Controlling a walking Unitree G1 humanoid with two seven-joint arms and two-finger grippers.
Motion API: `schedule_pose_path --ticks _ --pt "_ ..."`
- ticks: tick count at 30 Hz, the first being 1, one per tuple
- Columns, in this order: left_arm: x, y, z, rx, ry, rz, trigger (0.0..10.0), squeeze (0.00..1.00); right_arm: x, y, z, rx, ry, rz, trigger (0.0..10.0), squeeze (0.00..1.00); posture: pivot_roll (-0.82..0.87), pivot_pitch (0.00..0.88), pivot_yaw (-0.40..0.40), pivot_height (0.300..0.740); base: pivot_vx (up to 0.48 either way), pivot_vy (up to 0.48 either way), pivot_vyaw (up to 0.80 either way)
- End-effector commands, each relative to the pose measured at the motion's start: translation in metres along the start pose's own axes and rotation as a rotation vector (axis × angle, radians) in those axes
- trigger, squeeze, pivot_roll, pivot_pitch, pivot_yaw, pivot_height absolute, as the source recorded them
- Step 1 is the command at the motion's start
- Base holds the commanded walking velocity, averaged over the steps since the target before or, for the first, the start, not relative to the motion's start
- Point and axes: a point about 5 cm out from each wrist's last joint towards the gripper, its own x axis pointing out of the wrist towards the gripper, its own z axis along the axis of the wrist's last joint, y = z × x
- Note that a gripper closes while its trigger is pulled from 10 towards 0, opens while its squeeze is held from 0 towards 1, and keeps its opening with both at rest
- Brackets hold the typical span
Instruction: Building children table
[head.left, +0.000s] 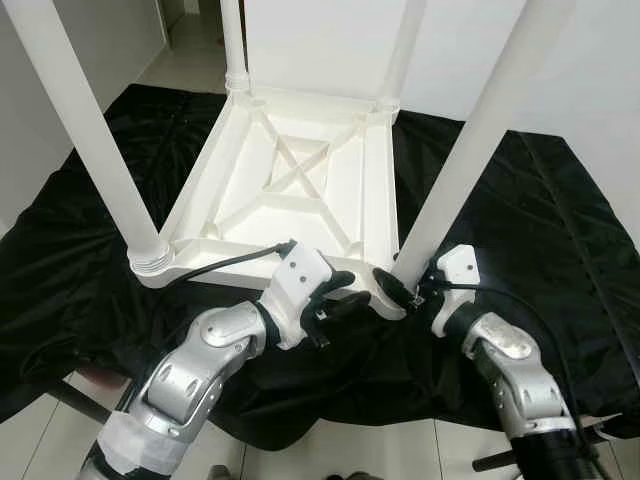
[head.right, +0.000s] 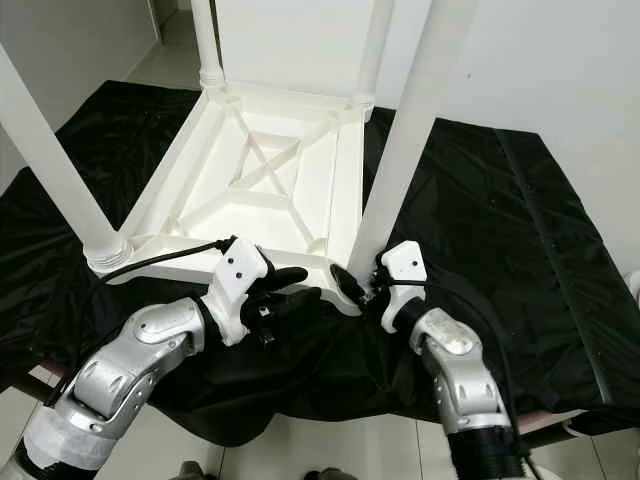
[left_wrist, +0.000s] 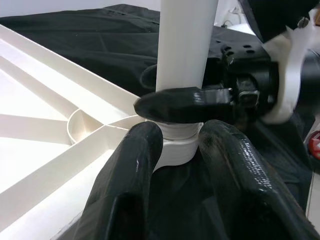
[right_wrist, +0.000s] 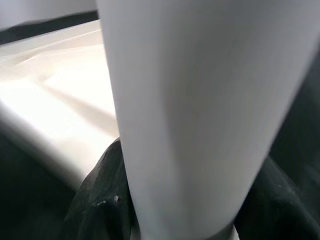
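The white children's table lies upside down on a black cloth, mid-frame, with all four legs pointing up. Everything turns on the near right leg: its long axis rises steeply from its corner socket toward the upper right. The right claw grips that leg just above the socket, fingers either side. The left claw, narrowly parted, reaches in from the left, tips beside the same socket
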Motion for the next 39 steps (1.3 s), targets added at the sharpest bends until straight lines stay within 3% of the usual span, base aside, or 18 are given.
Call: schedule_pose_path --ticks 1,2,3,4,5,6,8,12,17,25,26,32,33,34,38,39 --pt "0.001 -0.003 -0.002 -0.003 0.004 -0.043 10.0 0.00 -0.003 -0.006 -0.005 -0.013 0.048 -0.106 10.0 0.00 0.03 0.101 -0.047 0.740 0.000 0.000 0.00" --pt "0.001 -0.003 -0.002 -0.003 0.004 -0.043 10.0 0.00 -0.004 -0.006 -0.005 -0.007 0.050 -0.125 10.0 0.00 0.03 0.101 -0.047 0.740 0.000 0.000 0.00" --pt "0.000 -0.003 -0.002 -0.004 0.004 -0.042 10.0 0.00 -0.005 -0.003 -0.009 0.004 0.068 -0.239 10.0 0.00 0.03 0.101 -0.048 0.740 0.000 0.000 0.00" --pt "0.000 -0.003 -0.002 -0.004 0.004 -0.042 10.0 0.00 -0.005 -0.003 -0.009 0.004 0.068 -0.239 10.0 0.00 0.03 0.101 -0.048 0.740 0.000 0.000 0.00" --pt "0.000 -0.003 -0.002 -0.003 0.005 -0.040 10.0 0.00 -0.009 -0.001 -0.014 -0.001 0.090 -0.411 10.0 0.00 0.04 0.100 -0.049 0.740 0.000 0.000 0.00" --pt "0.000 -0.003 -0.002 -0.003 0.005 -0.039 10.0 0.00 -0.011 -0.001 -0.016 -0.012 0.096 -0.479 10.0 0.00 0.04 0.100 -0.049 0.740 0.000 0.000 0.00" --pt "0.000 -0.003 -0.002 -0.003 0.005 -0.039 10.0 0.00 -0.011 -0.001 -0.016 -0.012 0.096 -0.479 10.0 0.00 0.04 0.100 -0.049 0.740 0.000 0.000 0.00" --pt "0.000 -0.003 -0.002 -0.003 0.005 -0.038 10.0 0.00 -0.014 0.000 -0.015 -0.010 0.096 -0.667 10.0 0.00 0.04 0.099 -0.054 0.740 0.000 0.000 0.00" --pt "0.000 -0.004 -0.002 -0.005 0.005 -0.041 10.0 0.00 -0.010 0.012 -0.008 0.039 0.060 -0.666 10.0 0.00 0.04 0.097 -0.051 0.740 0.000 0.000 0.00" --pt "0.001 -0.004 -0.002 -0.003 0.006 -0.042 10.0 0.00 -0.010 0.011 -0.006 0.027 0.054 -0.668 10.0 0.00 0.04 0.098 -0.058 0.740 0.000 0.000 0.00" --pt "0.000 -0.004 -0.002 -0.003 0.006 -0.037 10.0 0.00 -0.010 0.010 -0.003 0.027 0.036 -0.669 10.0 1.00 0.05 0.100 -0.065 0.740 0.000 0.000 0.00" --pt "-0.001 -0.006 -0.003 -0.007 0.006 -0.029 10.0 0.00 -0.013 0.006 0.006 0.044 -0.043 -0.629 10.0 1.00 0.05 0.102 -0.076 0.740 0.000 0.000 0.00" --pt "-0.001 -0.006 -0.004 -0.006 0.007 -0.026 10.0 0.00 -0.015 0.004 0.007 0.057 -0.061 -0.607 10.0 0.62 0.05 0.102 -0.079 0.740 0.000 0.000 0.00" --pt "-0.001 -0.006 -0.004 -0.006 0.007 -0.023 10.0 0.00 -0.017 0.003 0.008 0.070 -0.073 -0.593 10.0 0.00 0.05 0.103 -0.082 0.740 0.000 0.000 0.00" --pt "-0.002 -0.006 -0.004 -0.004 0.008 -0.022 10.0 0.00 -0.019 0.002 0.008 0.081 -0.080 -0.563 10.0 0.00 0.05 0.103 -0.083 0.740 0.000 0.000 0.00" --pt "-0.002 -0.007 -0.005 -0.003 0.009 -0.022 10.0 0.00 -0.020 0.001 0.005 0.088 -0.077 -0.505 10.0 0.00 0.05 0.104 -0.084 0.740 0.000 0.000 0.00"
